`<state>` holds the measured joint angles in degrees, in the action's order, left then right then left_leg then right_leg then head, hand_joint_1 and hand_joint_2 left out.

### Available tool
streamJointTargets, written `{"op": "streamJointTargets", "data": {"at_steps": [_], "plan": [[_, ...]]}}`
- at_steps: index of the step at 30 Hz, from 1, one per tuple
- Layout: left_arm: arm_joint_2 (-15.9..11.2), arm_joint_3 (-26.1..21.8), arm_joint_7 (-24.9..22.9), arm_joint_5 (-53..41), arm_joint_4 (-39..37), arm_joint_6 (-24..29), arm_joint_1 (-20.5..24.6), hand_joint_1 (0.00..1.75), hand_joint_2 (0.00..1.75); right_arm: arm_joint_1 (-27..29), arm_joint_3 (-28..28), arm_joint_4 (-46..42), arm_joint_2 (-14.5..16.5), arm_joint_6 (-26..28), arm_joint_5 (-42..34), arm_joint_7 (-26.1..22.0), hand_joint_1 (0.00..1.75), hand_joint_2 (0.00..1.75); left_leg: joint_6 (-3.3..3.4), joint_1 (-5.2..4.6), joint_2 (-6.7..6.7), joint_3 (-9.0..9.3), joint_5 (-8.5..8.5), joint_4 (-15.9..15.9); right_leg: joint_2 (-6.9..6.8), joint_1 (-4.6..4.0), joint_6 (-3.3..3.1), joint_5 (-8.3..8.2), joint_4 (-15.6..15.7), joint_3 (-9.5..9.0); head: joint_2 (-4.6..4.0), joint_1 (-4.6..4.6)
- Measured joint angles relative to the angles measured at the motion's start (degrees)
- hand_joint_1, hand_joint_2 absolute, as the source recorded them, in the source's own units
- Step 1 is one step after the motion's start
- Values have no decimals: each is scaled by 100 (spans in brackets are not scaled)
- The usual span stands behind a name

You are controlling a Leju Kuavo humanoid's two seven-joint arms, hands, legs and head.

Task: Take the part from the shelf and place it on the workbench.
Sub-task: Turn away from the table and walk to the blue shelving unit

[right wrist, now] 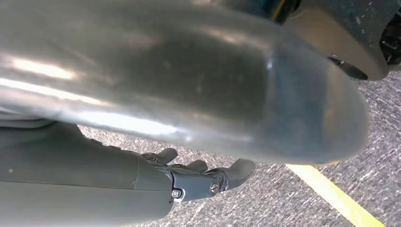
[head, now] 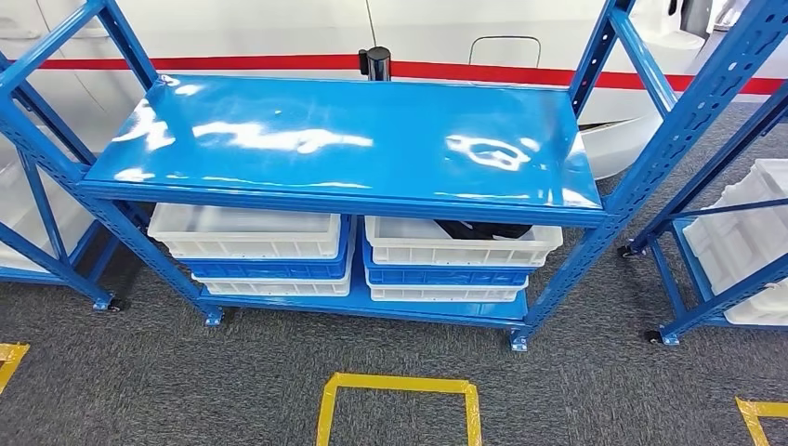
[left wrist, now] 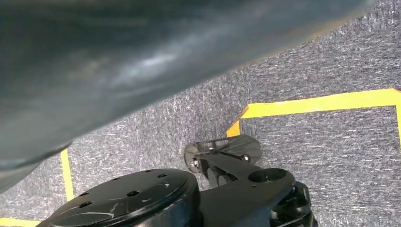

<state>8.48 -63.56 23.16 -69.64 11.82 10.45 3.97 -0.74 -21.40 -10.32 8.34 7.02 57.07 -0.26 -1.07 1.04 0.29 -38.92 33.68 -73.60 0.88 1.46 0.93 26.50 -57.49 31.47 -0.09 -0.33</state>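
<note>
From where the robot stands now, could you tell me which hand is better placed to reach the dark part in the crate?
Probably the right hand: the dark part lies in the top white crate on the right of the shelf's lower level, on that arm's side. It hangs over the carpet holding nothing.

head: high, facing down at shelf [head: 344,149] | wrists: close, facing carpet [left wrist: 331,56], shared with head

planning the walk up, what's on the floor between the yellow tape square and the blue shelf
Bare grey carpet, in the head view: nothing lies between the yellow tape square and the blue shelf. Its nearest parts are its caster feet.
</note>
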Motion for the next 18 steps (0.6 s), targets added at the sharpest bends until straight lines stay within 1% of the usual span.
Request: {"op": "streamJointTargets", "data": {"at_steps": [1, 2, 3, 4, 5, 6, 8, 9, 10, 12, 13, 14, 15, 16, 17, 18], "plan": [[2, 0, 1, 0, 0, 0, 0, 0, 0, -1, 0, 0, -2, 0, 4, -1, 0, 0, -1, 17, -9, 131, -209, 301, 36, 4, 7, 9, -2, -22, 0, 0], [4, -1, 2, 0, -1, 0, -1, 0, 0, -2, -1, 0, -3, 1, 5, -1, 0, 0, -8, 42, -48, 309, -416, 692, 67, 7, 23, 22, -5, -36, 0, -4], [10, -1, 3, 0, -3, 0, 1, 0, 0, -6, -1, 0, -5, 1, 7, -2, 0, 0, -13, 55, -98, 472, -555, 1052, 96, -6, 52, 42, -22, -42, 0, -9], [15, -2, 5, 0, -4, 0, 4, 0, 0, -9, -2, 0, -6, 2, 8, -2, 0, 0, -10, 58, -142, 579, -632, 1293, 118, -13, 90, 55, -31, -40, 0, -9], [20, -2, 7, 0, -5, 0, 8, 0, 0, -8, -3, 0, -8, 4, 8, -2, 0, 0, 4, 46, -177, 625, -642, 1411, 134, -20, 125, 60, -30, -29, 0, -11], [22, -2, 10, 1, -5, 0, 13, 0, 0, -6, -4, 0, -9, 6, 8, -2, 0, 0, 36, 19, -182, 629, -631, 1435, 146, -24, 161, 58, -22, -21, 0, -8], [22, -3, 14, 5, -4, 0, 17, 0, 0, 6, -10, 0, -8, 9, 9, -1, 0, 0, 126, -8, -162, 624, -655, 1452, 127, 0, 212, 73, -35, 19, 0, -4], [22, -4, 16, 7, -4, 0, 17, 0, 0, 5, -17, 0, -8, 9, 10, 0, 0, 0, 178, -12, -148, 624, -669, 1465, 91, 3, 217, 140, -151, 84, 0, 4], [22, -4, 17, 9, -4, 0, 16, 0, 0, 1, -25, 0, -7, 9, 13, 0, 0, 0, 222, -13, -130, 621, -679, 1477, 50, 3, 204, 259, -383, 203, 0, 11], [22, -5, 18, 11, -4, -1, 16, 0, 0, -8, -37, 0, -4, 14, 21, -10, 0, 0, 282, -32, -90, 605, -679, 1477, -3, -9, 155, 580, -1127, 576, 0, 24], [23, -7, 18, 13, -4, -1, 15, 0, 0, -7, -39, 0, -2, 19, 33, -19, 0, 0, 292, -44, -74, 598, -679, 1476, -6, -16, 150, 696, -1467, 750, 0, 24], [23, -9, 18, 14, -4, -2, 14, 0, 0, -1, -40, 0, -2, 26, 50, -28, 0, 0, 297, -55, -60, 594, -678, 1475, -8, -20, 165, 734, -1645, 843, 0, 24], [24, -12, 18, 15, -4, -3, 12, 0, 0, 5, -41, 0, -3, 32, 67, -34, 0, 0, 298, -62, -54, 593, -679, 1474, -11, -24, 196, 682, -1598, 824, 0, 24], [26, -15, 18, 15, -4, -3, 12, 0, 0, 8, -42, 0, -4, 38, 80, -35, 0, 0, 297, -67, -51, 596, -678, 1474, -18, -30, 232, 559, -1337, 694, 0, 24], [29, -18, 18, 15, -4, -4, 12, 0, 0, 6, -42, 0, -5, 43, 87, -35, 0, 0, 295, -68, -50, 602, -678, 1473, -39, -41, 258, 405, -928, 482, 0, 25], [33, -22, 19, 15, -4, -4, 13, 0, 0, 0, -43, 0, -7, 47, 88, -35, 0, 0, 286, -84, -48, 604, -674, 1466, -63, -59, 261, 272, -531, 282, 0, 25]]}}
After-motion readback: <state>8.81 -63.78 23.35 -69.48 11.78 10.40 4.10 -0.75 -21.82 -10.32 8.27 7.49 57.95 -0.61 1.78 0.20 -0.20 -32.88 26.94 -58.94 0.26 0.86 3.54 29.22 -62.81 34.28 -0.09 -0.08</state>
